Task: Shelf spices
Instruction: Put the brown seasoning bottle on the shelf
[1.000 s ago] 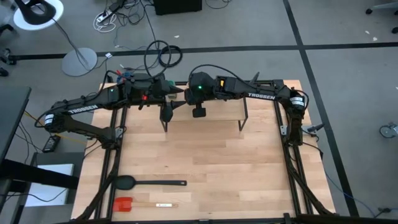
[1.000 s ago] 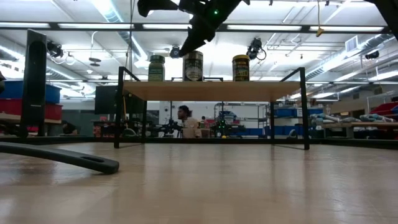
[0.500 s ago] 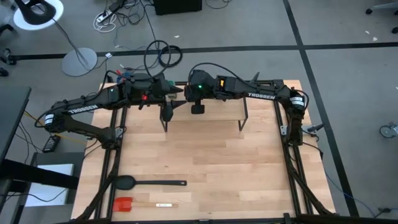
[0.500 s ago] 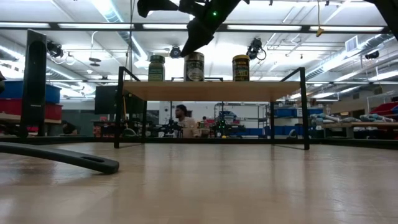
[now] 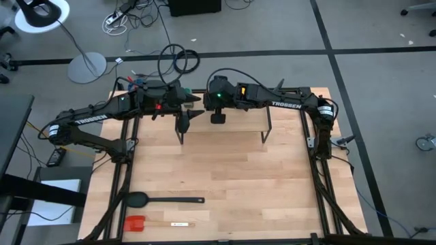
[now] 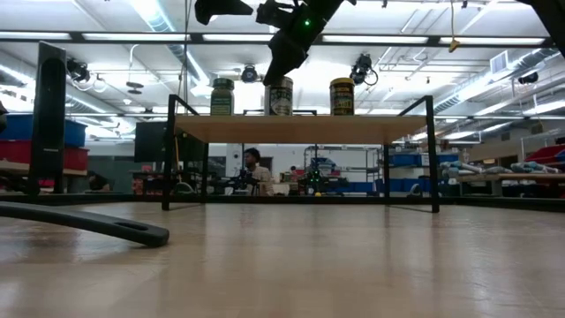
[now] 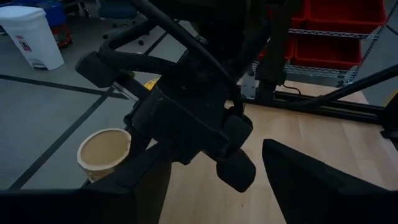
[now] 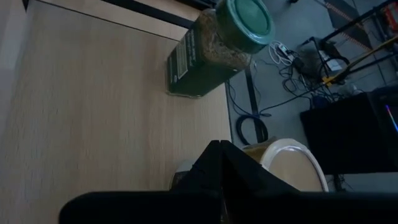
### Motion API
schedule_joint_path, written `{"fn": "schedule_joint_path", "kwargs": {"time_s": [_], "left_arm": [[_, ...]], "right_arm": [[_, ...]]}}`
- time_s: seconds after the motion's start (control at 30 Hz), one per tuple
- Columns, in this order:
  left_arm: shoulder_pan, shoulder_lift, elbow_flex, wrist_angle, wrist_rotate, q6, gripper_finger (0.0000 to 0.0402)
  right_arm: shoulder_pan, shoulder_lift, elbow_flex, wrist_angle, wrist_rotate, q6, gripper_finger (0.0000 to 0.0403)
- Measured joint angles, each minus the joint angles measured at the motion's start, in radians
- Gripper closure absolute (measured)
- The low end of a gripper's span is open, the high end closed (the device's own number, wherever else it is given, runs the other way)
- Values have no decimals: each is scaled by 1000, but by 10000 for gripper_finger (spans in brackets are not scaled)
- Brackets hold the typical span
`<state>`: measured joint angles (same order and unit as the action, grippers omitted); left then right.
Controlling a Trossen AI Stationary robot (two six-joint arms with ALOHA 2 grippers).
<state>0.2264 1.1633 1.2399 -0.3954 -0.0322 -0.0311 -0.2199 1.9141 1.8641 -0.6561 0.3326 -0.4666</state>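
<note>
All three spice jars are seen standing upright on the shelf (image 6: 300, 128): green-lidded jar (image 6: 222, 97), tan-topped jar (image 6: 279, 95), yellow-lidded jar (image 6: 342, 96). Right gripper (image 6: 281, 64) is held just above the tan-topped jar, apparently apart from it, fingers pressed together. Left gripper (image 5: 184, 122) is parked beside it, fingers spread. Green-lidded jar is left of the right gripper, yellow-lidded jar right.
</note>
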Motion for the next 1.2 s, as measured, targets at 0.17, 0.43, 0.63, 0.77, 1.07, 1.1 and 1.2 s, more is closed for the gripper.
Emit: {"fn": "schedule_joint_path", "kwargs": {"time_s": [0.17,0.43,0.63,0.77,1.07,1.1,1.2], "left_arm": [[0,0,0,0,0,1,147],[-3,0,2,24,-29,47,147],[5,7,1,70,-167,78,147],[38,33,-1,63,-266,79,148],[146,180,-1,80,-216,59,169],[153,194,-1,90,-198,57,172],[165,208,-1,120,-164,53,177]], "right_arm": [[5,0,0,-4,0,14,403],[86,-33,0,59,56,-137,403],[89,-108,2,96,126,-211,403],[50,-155,2,52,128,-191,403],[-81,-164,0,-83,-43,-134,403],[-93,-164,0,-83,-65,-129,403],[-113,-166,0,-47,-93,-130,403]]}}
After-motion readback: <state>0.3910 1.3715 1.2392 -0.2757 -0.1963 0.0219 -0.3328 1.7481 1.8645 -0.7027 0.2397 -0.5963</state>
